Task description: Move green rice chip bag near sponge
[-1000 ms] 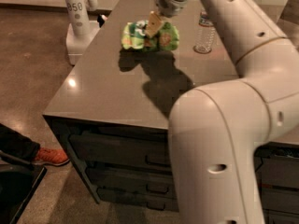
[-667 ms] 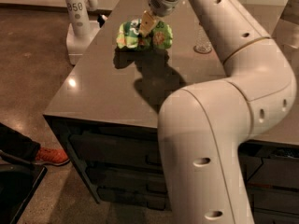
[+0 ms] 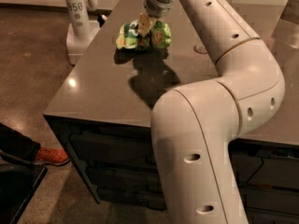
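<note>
- Currently the gripper [image 3: 144, 24] sits at the far side of the counter [image 3: 103, 92], with its jaws opening at the bunched top middle of the green rice chip bag [image 3: 159, 35].
- The bag sits crumpled just under the gripper. A dark shadow lies on the counter beneath it.
- Handling: the bag looks light, thin and crinkly. It is soft enough to fold around the jaws and will probably sag or swing as it is carried. The film is likely slick, so a pinch on a gathered fold holds better than one on a flat, puffed face.
- Where to hold: the crumpled top, where the jaws are now, seems a good place. A hard squeeze lower on the body could crush the chips.
- Contents: the bag appears sealed, and nothing of its contents shows beyond the printed chip pictures.
- The sponge is not visible to me. The arm [image 3: 219, 27] crosses much of the counter and may be hiding it, so I cannot judge how close the bag is to it.
- A small round shape [image 3: 201, 48] lies on the counter just beside the arm. I cannot tell what it is.
- The drawers [image 3: 117, 148] under the counter are all shut.
</note>
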Robot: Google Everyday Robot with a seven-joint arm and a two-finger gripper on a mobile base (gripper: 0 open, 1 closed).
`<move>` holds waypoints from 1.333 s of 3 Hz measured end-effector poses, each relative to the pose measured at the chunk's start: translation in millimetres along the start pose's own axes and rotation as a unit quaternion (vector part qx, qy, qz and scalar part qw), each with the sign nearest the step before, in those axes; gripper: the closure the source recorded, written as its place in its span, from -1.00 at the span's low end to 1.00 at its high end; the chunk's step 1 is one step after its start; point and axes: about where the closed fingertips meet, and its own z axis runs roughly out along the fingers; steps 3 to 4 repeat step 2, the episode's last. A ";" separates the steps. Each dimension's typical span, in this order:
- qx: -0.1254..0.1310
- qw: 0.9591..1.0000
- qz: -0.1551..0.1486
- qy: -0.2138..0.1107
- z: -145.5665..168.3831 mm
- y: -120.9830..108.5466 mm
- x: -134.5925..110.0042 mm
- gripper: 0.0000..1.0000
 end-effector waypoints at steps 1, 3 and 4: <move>-0.002 1.000 -0.001 0.002 5.6 1.6 0.1 -1.00; -0.002 1.000 -0.001 0.002 5.6 1.6 0.1 -1.00; -0.002 1.000 -0.001 0.002 5.6 1.6 0.1 -1.00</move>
